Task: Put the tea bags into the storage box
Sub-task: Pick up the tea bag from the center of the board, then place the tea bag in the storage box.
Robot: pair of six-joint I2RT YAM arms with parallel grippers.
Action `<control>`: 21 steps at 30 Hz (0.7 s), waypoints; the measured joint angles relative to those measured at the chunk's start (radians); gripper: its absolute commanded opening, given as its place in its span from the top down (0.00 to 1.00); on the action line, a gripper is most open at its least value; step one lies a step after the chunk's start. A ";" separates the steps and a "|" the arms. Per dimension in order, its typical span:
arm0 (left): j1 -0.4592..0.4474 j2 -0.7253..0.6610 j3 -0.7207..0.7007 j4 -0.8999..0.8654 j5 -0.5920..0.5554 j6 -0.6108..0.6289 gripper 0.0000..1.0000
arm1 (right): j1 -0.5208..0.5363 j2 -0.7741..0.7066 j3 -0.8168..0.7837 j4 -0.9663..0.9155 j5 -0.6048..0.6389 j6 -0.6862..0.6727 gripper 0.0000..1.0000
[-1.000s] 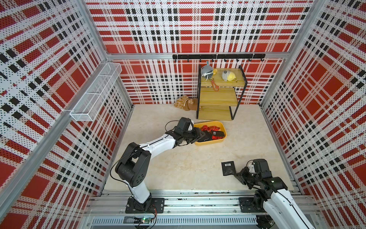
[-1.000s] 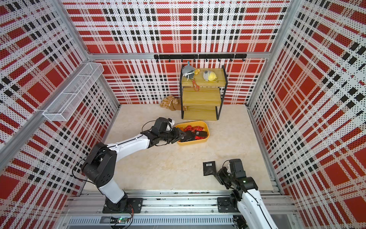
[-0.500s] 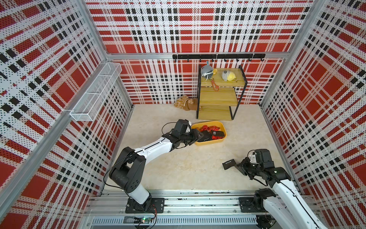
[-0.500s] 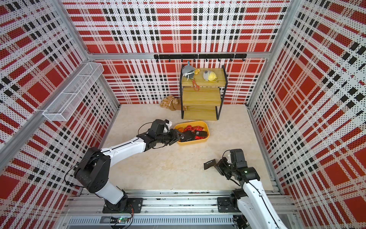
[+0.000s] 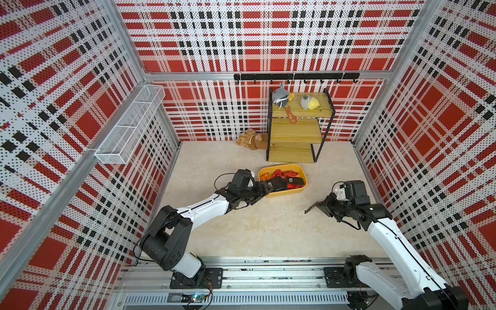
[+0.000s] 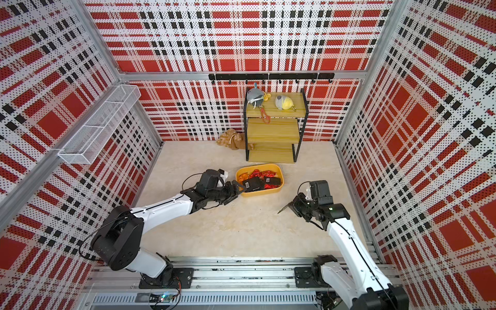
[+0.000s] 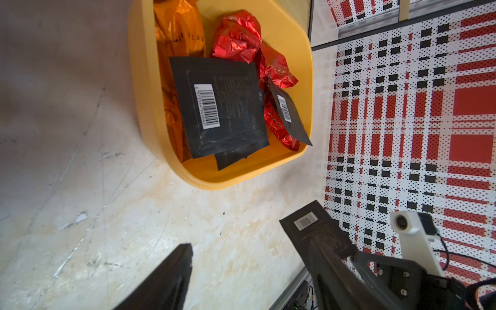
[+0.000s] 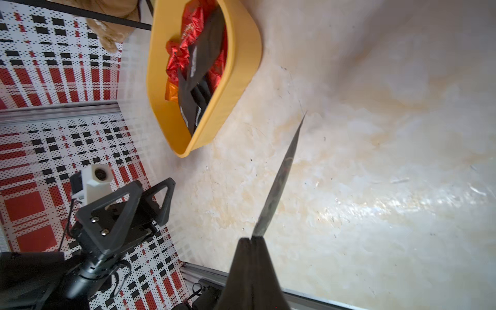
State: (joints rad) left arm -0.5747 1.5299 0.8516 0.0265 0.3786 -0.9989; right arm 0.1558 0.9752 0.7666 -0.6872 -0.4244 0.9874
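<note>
The left gripper (image 5: 266,188) hangs at the near-left corner of the storage box (image 5: 291,193), its jaws spread wide with nothing between them, as the left wrist view shows. The right gripper (image 5: 326,206) is pinched tight on one flat black sachet (image 5: 314,207). It holds the sachet by an edge, clear of the table (image 5: 268,230), toward the table's right edge and well apart from the box. The box stands on the table toward its far edge, just in front of the wooden shelf (image 5: 295,131). Inside it lie the tea bags (image 5: 281,179): crinkled red foil packets (image 7: 239,35), one orange foil packet (image 7: 177,32) at the box's left end, and black sachets (image 7: 220,107) with barcode labels on top of the heap — all within the rim. In both top views no other packet shows on the bare table. By my reading the task is nearly done — the sachet in the right gripper looks like the last one. What is left is to carry it over the rim and let it go among the rest.
</note>
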 measured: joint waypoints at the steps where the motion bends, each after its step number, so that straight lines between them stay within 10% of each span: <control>1: 0.000 -0.006 -0.014 0.009 -0.002 -0.003 0.24 | 0.000 0.028 0.027 0.007 -0.002 -0.006 1.00; 21: -0.013 -0.123 -0.165 0.062 -0.047 -0.079 0.24 | 0.081 0.594 0.603 0.151 -0.069 -0.093 1.00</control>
State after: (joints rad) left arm -0.5880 1.4067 0.6868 0.0887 0.3313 -1.0775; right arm 0.2367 1.5696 1.3697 -0.5358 -0.4938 0.8948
